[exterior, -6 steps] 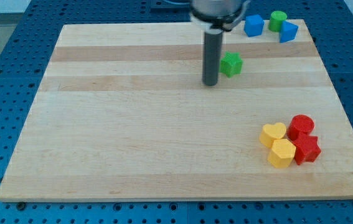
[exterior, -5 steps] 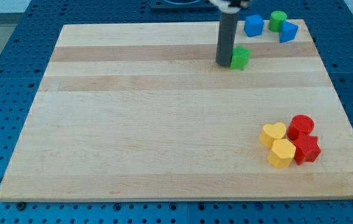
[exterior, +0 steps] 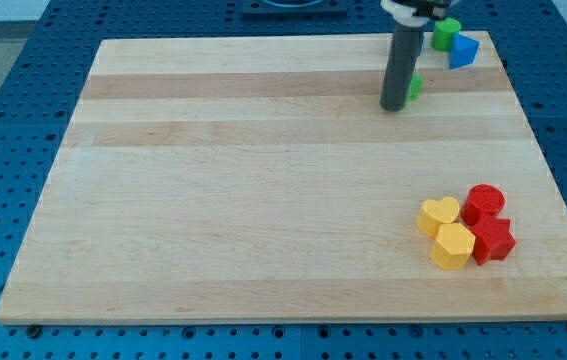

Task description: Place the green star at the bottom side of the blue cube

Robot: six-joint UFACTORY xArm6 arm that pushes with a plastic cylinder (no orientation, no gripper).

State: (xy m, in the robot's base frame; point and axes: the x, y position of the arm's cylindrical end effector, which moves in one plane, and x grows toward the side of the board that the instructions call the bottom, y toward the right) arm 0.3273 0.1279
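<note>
my tip (exterior: 395,106) sits on the wooden counter (exterior: 263,200) near the view's top right, w/ the rod standing upright above it. the green star (exterior: 415,87) is just to the right of the rod, mostly hidden behind it, only a small green sliver shows; looks touching or nearly so, can't tell for sure. the blue cube is mostly hidden, only a thin blue sliver shows just right of the rod, the rod and arm head cover the rest up near the view's top edge, so i can't tell the star's exact place relative to it. end effector is a plain rod w/ no jaws, so nothing to be apart or together. right of the rod at the counter's top corner there's a green cylinder (exterior: 448,31) and just right of and below it a blue block (exterior: 464,51), shape unclear, the two touching or close to it. well apart, near the view's bottom right, a tight cluster: yellow heart (exterior: 439,214), yellow block (exterior: 453,246) below it, red cylinder (exterior: 484,202) and red star (exterior: 493,241), all pressed together.
</note>
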